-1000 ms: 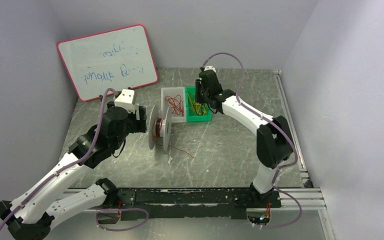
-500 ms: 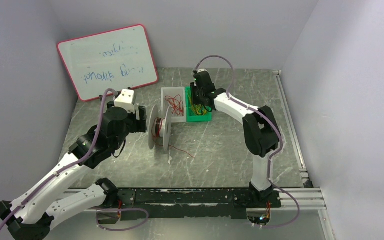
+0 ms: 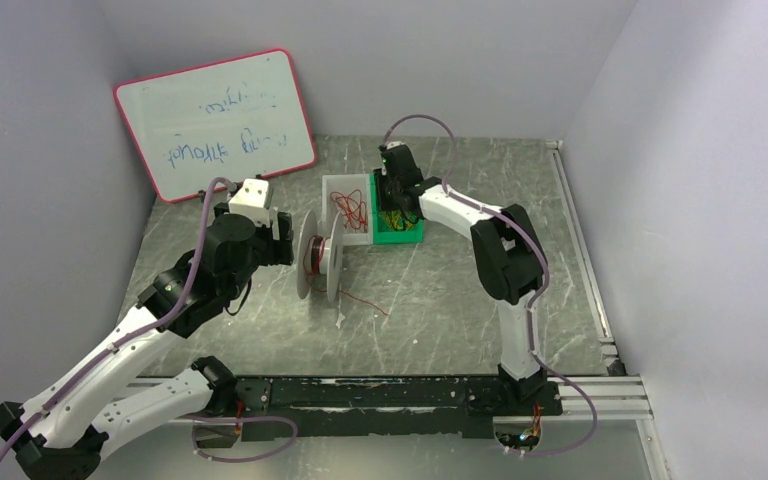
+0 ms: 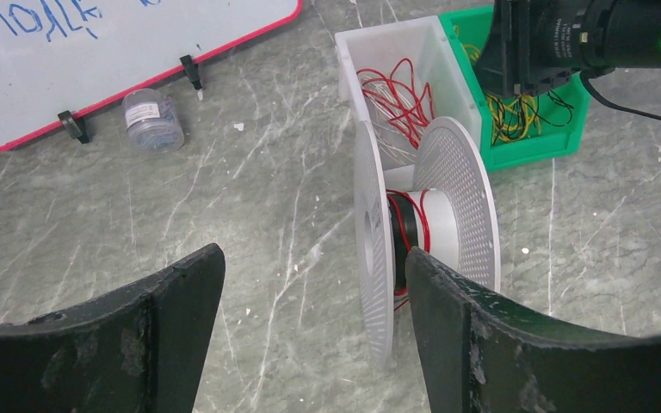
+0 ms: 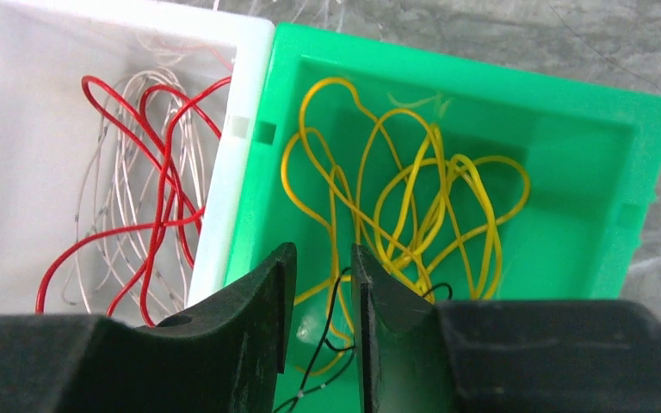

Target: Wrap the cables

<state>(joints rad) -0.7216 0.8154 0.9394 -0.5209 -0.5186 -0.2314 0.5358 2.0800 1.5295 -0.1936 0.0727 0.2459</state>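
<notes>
Thin red cables [image 5: 165, 163] lie in a white bin [image 5: 243, 155]. Thin yellow cables [image 5: 413, 189] lie in a green bin [image 5: 482, 64] beside it. One red cable is wound on the core of a white spool [image 4: 435, 198], and its loose end trails on the table [image 3: 365, 300]. My right gripper [image 5: 320, 258] hangs in the green bin over the yellow cables, jaws a narrow gap apart; a yellow and a thin black wire [image 5: 336, 318] cross the gap. My left gripper [image 4: 310, 258] is wide open, and the spool's near flange stands beyond its fingers.
A whiteboard [image 3: 215, 120] leans at the back left with a small clear vial [image 4: 151, 120] at its foot. The two bins [image 3: 345, 205] stand just behind the spool [image 3: 320, 255]. Grey walls close in the table on three sides.
My right gripper has moved left and down into the green bin, and its arm has folded in towards the bins. The left arm and the spool have not moved.
</notes>
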